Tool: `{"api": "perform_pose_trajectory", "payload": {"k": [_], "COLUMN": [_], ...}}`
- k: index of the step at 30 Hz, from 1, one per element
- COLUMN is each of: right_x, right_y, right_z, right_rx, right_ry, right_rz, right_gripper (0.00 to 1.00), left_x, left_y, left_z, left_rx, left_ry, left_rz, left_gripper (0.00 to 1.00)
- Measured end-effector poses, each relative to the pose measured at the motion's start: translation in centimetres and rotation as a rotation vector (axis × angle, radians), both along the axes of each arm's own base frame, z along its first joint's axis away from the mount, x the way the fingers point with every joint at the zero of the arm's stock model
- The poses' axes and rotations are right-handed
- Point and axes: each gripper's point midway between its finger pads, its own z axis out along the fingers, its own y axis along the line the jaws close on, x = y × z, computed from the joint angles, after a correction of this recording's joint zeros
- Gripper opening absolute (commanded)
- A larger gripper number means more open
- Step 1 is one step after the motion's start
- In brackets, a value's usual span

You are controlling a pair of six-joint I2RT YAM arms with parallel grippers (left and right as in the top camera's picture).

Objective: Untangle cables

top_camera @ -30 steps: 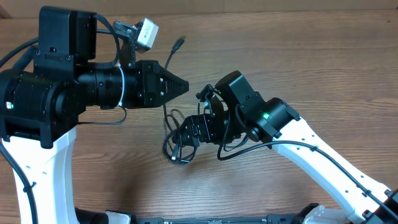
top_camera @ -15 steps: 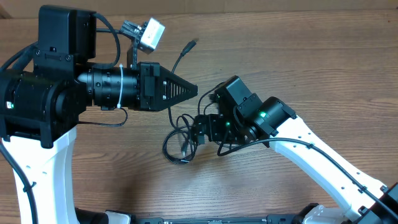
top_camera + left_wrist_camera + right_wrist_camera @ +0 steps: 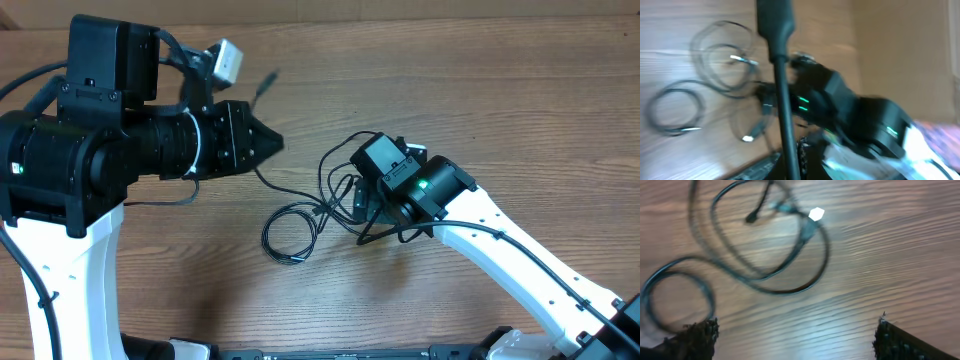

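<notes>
Left tool point(image 3: 272, 143) is clenched shut on one black cable point(image 3: 784, 115). The wrist view shows that cord running straight up the middle of the picture, with its chunky plug end point(image 3: 774, 22) poking out past the grip. From there the cord drops down to the tabletop point(image 3: 480, 110) and runs into the rest of the cables point(image 3: 296, 209), which lie in a few loose loops between the two arms. Right tool point(image 3: 797, 322) hangs just over that bunch with its fingers point(image 3: 700, 335) spread wide and nothing between them. Its own camera looks straight down on the loops, with a silver-tipped plug point(image 3: 815, 214) at the far side of them. I'd say the step in hand is teasing one cable out of the pile: one end is picked up, the other strands are lying free, and nothing is holding them down, so it looks pretty early in the job. Next move, as I see it, the right tool should drop onto one of the loops that isn't the held cord and close on it. That way the left can draw its cable clear without dragging the whole bunch along. Picking the right strand is the fiddly part. Both wrist views are blurry, and I honestly can't tell where the cords cross over or under each other. I'd go for a loop well apart from the held cord's run, and take it slow.
</notes>
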Motion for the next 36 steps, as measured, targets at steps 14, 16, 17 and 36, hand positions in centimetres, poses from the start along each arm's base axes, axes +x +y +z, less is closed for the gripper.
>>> {"api": "perform_pose_trajectory", "payload": {"k": [14, 16, 17, 36], "right_x": [1.5, 1.8, 1.9, -0.9], "right_y": [-6.7, -7.1, -7.2, -4.7], "right_z": [0.4, 1.0, 1.4, 22.9], "right_rx": [-0.055, -0.028, -0.013, 0.538], "right_ry": [0.023, 0.018, 0.011, -0.554], "right_rz": [-0.251, -0.264, -0.267, -0.082], "right_gripper": [1.0, 1.0, 1.0, 1.0], "left_x": [3.3, 3.5, 3.5, 4.3], "left_y": [8.0, 8.7, 9.0, 14.0], "left_z": [-7.7, -8.7, -8.9, -9.0], "left_rx": [0.43, 0.469, 0.478, 0.502], "left_ry": [0.141, 0.169, 0.176, 0.209], "left_rz": [0.386, 0.412, 0.423, 0.598], "left_gripper": [0.04, 0.04, 0.04, 0.04]}}
